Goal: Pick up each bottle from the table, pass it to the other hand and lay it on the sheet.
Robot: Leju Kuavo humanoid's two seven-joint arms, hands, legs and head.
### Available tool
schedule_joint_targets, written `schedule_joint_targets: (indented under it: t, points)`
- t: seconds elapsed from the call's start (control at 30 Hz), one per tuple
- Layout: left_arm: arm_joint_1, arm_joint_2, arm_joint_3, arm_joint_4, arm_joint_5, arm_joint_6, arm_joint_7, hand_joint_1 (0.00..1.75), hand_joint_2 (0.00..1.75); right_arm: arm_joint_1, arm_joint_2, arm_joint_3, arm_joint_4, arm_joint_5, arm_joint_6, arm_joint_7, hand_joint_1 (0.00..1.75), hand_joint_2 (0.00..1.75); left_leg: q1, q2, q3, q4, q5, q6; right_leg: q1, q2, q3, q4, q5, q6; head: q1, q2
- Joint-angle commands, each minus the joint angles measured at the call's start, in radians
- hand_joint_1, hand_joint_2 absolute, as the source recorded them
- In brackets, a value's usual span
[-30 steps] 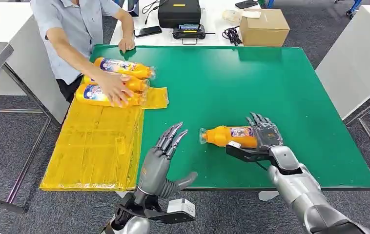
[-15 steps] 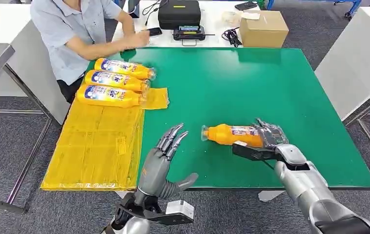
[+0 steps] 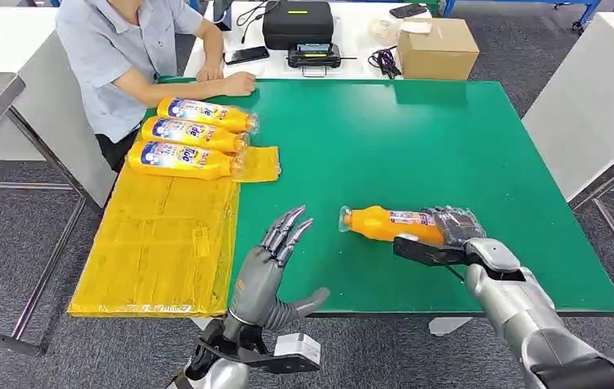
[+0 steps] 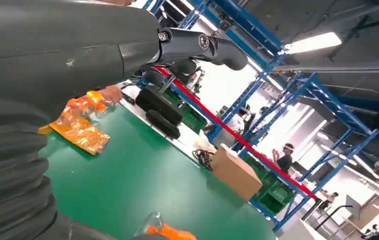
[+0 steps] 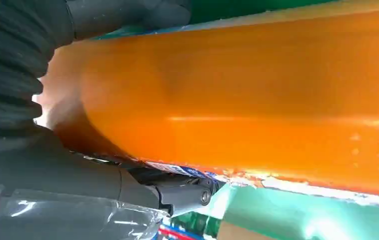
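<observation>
We found the orange bottle (image 3: 389, 224) lying on its side on the green desk (image 3: 417, 138), near the front edge, its clear neck pointing toward the left hand. The right hand (image 3: 449, 231) was wrapped over the bottle's base end, fingers curled across the top and the thumb below; we judged it clamped on the bottle, which was not yet clearly lifted. In the right wrist view the orange body (image 5: 247, 95) lay close against the palm.

The left hand (image 3: 275, 259) stood upright over the desk's front edge, fingers spread and holding nothing, well apart from the bottle. The yellow sheet (image 3: 162, 243) hung over the desk's left side, with three bottles (image 3: 186, 136) already laid side by side at its far end.

In our judgement the step in hand was the pick-up ahead of the transfer. To do it well, the grip should be confirmed firm before lifting, since it sat at one end and the long body could droop. The neck end should be kept free and presented level to the left hand.

We could not determine whether the bottle touched the desk or hung just above it. The right hand's fingers hid the bottle's base in the head view. A seated person (image 3: 138, 49) rested an arm at the desk's far left corner, beside the sheet.
</observation>
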Motion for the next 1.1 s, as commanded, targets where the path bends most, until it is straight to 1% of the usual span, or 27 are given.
schedule_joint_targets:
  t: [0.03,0.27,0.3,0.33,0.37,0.4,0.43,0.5,0.53,0.6,0.67,0.7,0.77,0.8,0.87,0.9,0.97,1.0,1.03,1.07,1.1]
  points:
    - [0.008,-0.054,0.054,0.031,0.288,-0.002,-0.133,0.0,1.75,0.104,0.03,-0.069,-0.098,-0.162,0.037,-0.06,1.75,1.75,0.002,0.0,0.002,-0.001,-0.001,-0.002,0.002,-0.001,0.003,-0.002,0.0,-0.002,0.0,0.0]
    - [0.009,-0.054,0.054,0.031,0.288,-0.002,-0.133,0.0,1.75,0.104,0.028,-0.069,-0.098,-0.162,0.037,-0.06,1.75,1.75,0.002,0.001,0.002,-0.001,-0.001,-0.002,0.002,0.0,0.003,-0.001,0.0,-0.002,0.0,0.0]
    - [0.024,-0.071,0.071,0.016,0.376,-0.02,-0.138,0.0,1.75,0.108,0.031,-0.08,-0.104,-0.184,0.041,-0.069,1.75,1.75,0.002,0.001,0.003,-0.001,-0.001,-0.003,0.002,0.0,0.003,-0.002,0.0,-0.003,0.0,0.0]
    - [0.001,-0.054,0.061,0.048,0.499,-0.054,-0.133,0.0,1.75,0.12,0.029,-0.081,-0.133,-0.202,0.038,-0.078,1.75,1.75,0.002,0.002,0.003,-0.001,-0.001,-0.002,0.002,0.0,0.003,-0.002,0.0,-0.003,0.0,0.0]
    - [-0.005,-0.058,0.074,0.076,0.677,-0.116,-0.114,0.0,1.75,0.148,0.032,-0.098,-0.191,-0.238,0.03,-0.085,1.75,1.75,0.002,0.002,0.003,-0.001,-0.001,-0.003,0.002,0.0,0.003,-0.002,0.0,-0.003,0.0,0.0]
    - [-0.022,-0.05,0.063,0.125,0.774,-0.144,-0.127,0.0,1.75,0.192,0.027,-0.106,-0.289,-0.27,0.043,-0.073,1.75,1.75,0.002,0.002,0.003,-0.001,-0.001,-0.003,0.002,0.0,0.003,-0.002,0.0,-0.003,0.0,0.0]
    - [-0.02,-0.052,0.07,0.15,0.865,-0.176,-0.12,0.0,1.75,0.228,0.028,-0.117,-0.38,-0.306,0.045,-0.082,1.75,1.75,0.002,0.001,0.003,-0.002,-0.001,-0.002,0.002,0.0,0.004,-0.002,0.0,-0.003,0.0,0.0]
    - [-0.013,-0.056,0.091,0.17,1.001,-0.17,-0.162,0.0,1.75,0.274,0.05,-0.129,-0.546,-0.381,0.068,-0.076,1.75,1.75,0.002,0.001,0.004,-0.002,-0.001,-0.003,0.002,0.0,0.004,-0.003,0.0,-0.003,0.0,0.0]
    - [-0.009,-0.053,0.098,0.161,1.044,-0.176,-0.167,0.0,1.75,0.284,0.065,-0.127,-0.595,-0.394,0.065,-0.076,1.75,1.75,0.002,0.003,0.003,-0.002,-0.001,-0.002,0.002,0.002,0.003,-0.001,0.0,-0.003,0.0,0.0]
    - [0.0,-0.043,0.113,0.134,1.14,-0.202,-0.133,0.0,1.75,0.299,0.098,-0.112,-0.67,-0.434,0.067,-0.075,1.75,1.75,0.002,0.006,0.002,-0.001,-0.002,-0.003,0.002,0.005,0.001,0.0,-0.001,-0.003,0.0,0.0]
    - [-0.001,-0.032,0.114,0.124,1.192,-0.22,-0.101,0.0,1.75,0.305,0.114,-0.089,-0.698,-0.437,0.056,-0.074,1.75,1.75,0.001,0.004,-0.003,-0.001,-0.001,-0.002,0.001,0.003,-0.003,0.001,0.0,-0.002,0.0,0.0]
    - [-0.006,-0.024,0.103,0.132,1.213,-0.233,-0.077,0.0,1.75,0.31,0.12,-0.078,-0.71,-0.447,0.048,-0.079,1.75,1.75,0.002,0.007,-0.001,-0.001,-0.003,-0.004,0.002,0.005,-0.002,0.001,-0.001,-0.004,-0.001,0.0]
    - [-0.013,-0.017,0.09,0.151,1.247,-0.263,-0.05,0.0,1.75,0.313,0.125,-0.064,-0.719,-0.476,0.044,-0.092,1.75,1.75,0.001,0.003,-0.004,-0.001,-0.001,-0.002,0.001,0.003,-0.004,0.001,0.0,-0.002,0.0,0.0]
    - [-0.013,-0.017,0.089,0.154,1.258,-0.272,-0.044,0.0,1.75,0.311,0.124,-0.06,-0.719,-0.479,0.044,-0.092,1.75,1.75,0.002,0.005,-0.001,-0.001,-0.002,-0.003,0.002,0.004,-0.002,0.0,-0.001,-0.003,0.0,0.0]
    - [-0.018,-0.009,0.083,0.17,1.315,-0.336,0.004,0.0,1.75,0.306,0.133,-0.045,-0.735,-0.501,0.046,-0.122,1.75,1.75,0.002,0.004,-0.002,0.0,-0.003,-0.003,0.002,0.003,-0.002,0.001,-0.002,-0.004,0.0,0.0]
    - [-0.021,-0.009,0.085,0.178,1.33,-0.35,0.011,0.0,1.75,0.304,0.136,-0.033,-0.748,-0.502,0.048,-0.125,1.75,1.75,0.001,0.002,-0.006,-0.001,-0.001,-0.002,0.001,0.002,-0.006,0.001,0.0,-0.002,0.0,0.0]
    - [-0.028,-0.006,0.092,0.189,1.35,-0.365,0.002,0.0,1.75,0.303,0.142,0.0,-0.78,-0.519,0.059,-0.135,1.75,1.75,0.002,0.005,-0.004,-0.001,-0.002,-0.003,0.002,0.004,-0.004,0.0,-0.001,-0.003,0.0,0.0]
    - [-0.035,-0.007,0.098,0.19,1.347,-0.355,-0.017,0.0,1.75,0.298,0.147,0.022,-0.785,-0.518,0.065,-0.128,1.75,1.75,0.001,0.005,-0.005,-0.001,-0.002,-0.002,0.001,0.005,-0.006,0.001,-0.001,-0.003,0.0,0.0]
    - [-0.043,-0.007,0.095,0.193,1.341,-0.353,-0.024,0.0,1.75,0.292,0.146,0.037,-0.778,-0.516,0.067,-0.118,1.75,1.75,0.002,0.005,-0.004,-0.001,-0.002,-0.003,0.001,0.005,-0.005,0.001,-0.001,-0.003,0.0,0.0]
    - [-0.049,-0.007,0.093,0.195,1.34,-0.357,-0.026,0.0,1.75,0.283,0.149,0.05,-0.764,-0.511,0.065,-0.111,1.75,1.75,0.001,0.003,-0.008,-0.001,-0.001,-0.002,0.001,0.003,-0.007,0.001,0.0,-0.002,0.0,0.0]
    - [-0.055,-0.009,0.092,0.199,1.342,-0.36,-0.023,0.0,1.75,0.275,0.154,0.061,-0.744,-0.511,0.066,-0.11,1.75,1.75,0.002,0.004,-0.005,-0.001,-0.002,-0.003,0.001,0.003,-0.005,0.001,-0.001,-0.004,0.0,0.0]
